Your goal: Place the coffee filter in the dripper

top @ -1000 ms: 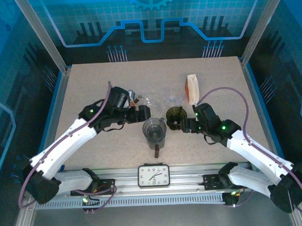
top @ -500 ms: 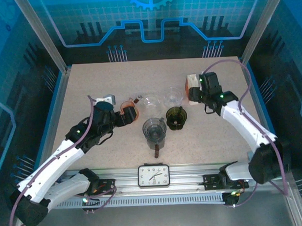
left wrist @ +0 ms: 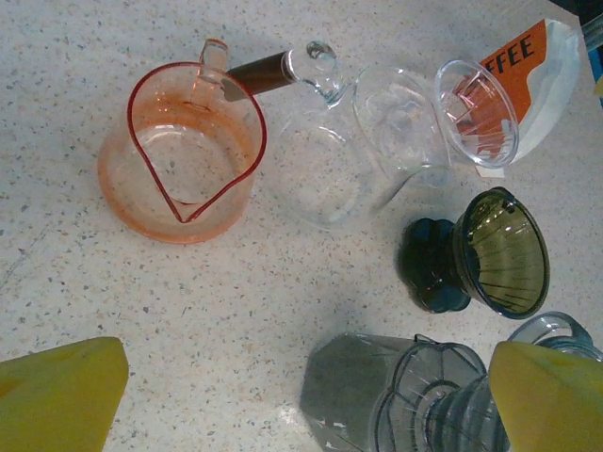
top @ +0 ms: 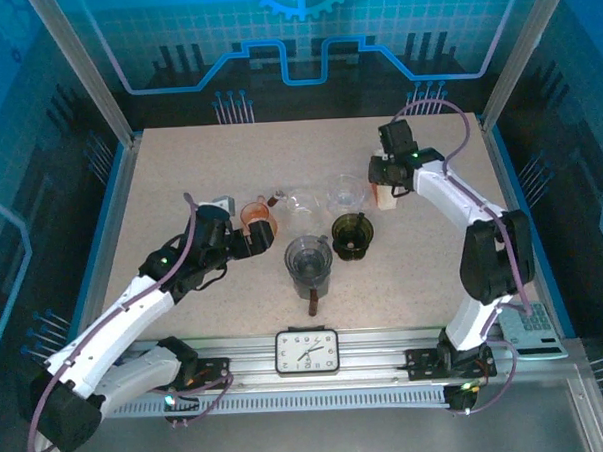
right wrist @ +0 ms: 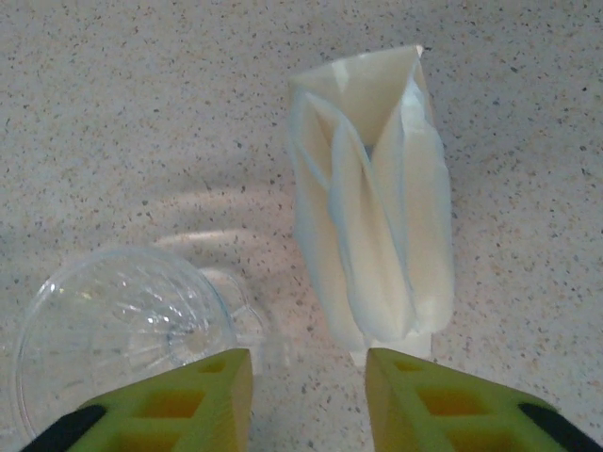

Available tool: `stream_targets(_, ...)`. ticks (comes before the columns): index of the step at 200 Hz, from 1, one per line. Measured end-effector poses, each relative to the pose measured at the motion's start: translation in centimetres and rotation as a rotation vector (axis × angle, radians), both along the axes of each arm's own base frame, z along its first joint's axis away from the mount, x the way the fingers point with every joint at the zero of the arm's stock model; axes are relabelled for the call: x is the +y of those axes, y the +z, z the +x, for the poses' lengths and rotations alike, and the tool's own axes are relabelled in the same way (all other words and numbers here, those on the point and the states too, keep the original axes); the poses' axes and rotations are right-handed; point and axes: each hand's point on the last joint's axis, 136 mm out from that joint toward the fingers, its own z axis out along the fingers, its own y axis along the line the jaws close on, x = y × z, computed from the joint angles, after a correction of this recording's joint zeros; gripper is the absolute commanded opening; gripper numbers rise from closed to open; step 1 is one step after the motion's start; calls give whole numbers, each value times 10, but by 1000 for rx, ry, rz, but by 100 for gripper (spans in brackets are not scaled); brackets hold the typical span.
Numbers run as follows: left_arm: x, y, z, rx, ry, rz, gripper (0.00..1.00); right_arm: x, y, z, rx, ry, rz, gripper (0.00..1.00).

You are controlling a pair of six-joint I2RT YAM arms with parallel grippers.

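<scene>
The right gripper (right wrist: pixel 306 377) holds its yellow fingers (right wrist: pixel 179 395) a modest gap apart. Bare tabletop (right wrist: pixel 113 113) shows between them and they grip nothing. Just past the tips, set toward the right finger, stands the pack of coffee filters (right wrist: pixel 377 207), its near end at the mouth of the jaws (whether it brushes that finger I cannot tell). Ahead of the left finger lies a clear dripper (right wrist: pixel 122 330), close beside the pack.

The left gripper (left wrist: pixel 306 350) has its jaws spread wide and holds nothing. Closest in, hard by its right finger, sits a grey ribbed vessel (left wrist: pixel 377 395). Just beyond that, on the same side, is the dark green dripper (left wrist: pixel 499 250), with no filter in it. Farther out, ahead of the left finger, stands an orange jug (left wrist: pixel 184 155), and a clear glass jug (left wrist: pixel 330 160) with a brown handle sits beside it. Farthest off to the right are the clear dripper and the filter pack behind it.
</scene>
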Motion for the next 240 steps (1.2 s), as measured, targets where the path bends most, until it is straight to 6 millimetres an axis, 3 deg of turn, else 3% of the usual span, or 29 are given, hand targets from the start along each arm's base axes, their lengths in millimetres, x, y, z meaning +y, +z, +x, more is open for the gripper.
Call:
stream_targets(28, 2, -9, -1, 23, -1, -4, 99, 7, -7, 14, 12, -1, -23, 35)
stream_targets(96, 2, -11, 5, 25, 1, -39, 99, 7, -33, 20, 87, -24, -99, 32)
stream_targets(134, 1, -19, 4, 51, -6, -48, 99, 8, -38, 22, 96, -30, -128, 31)
stream_targets(240, 0, -16, 7, 39, -10, -70, 99, 2, -45, 32, 107, -49, -186, 21)
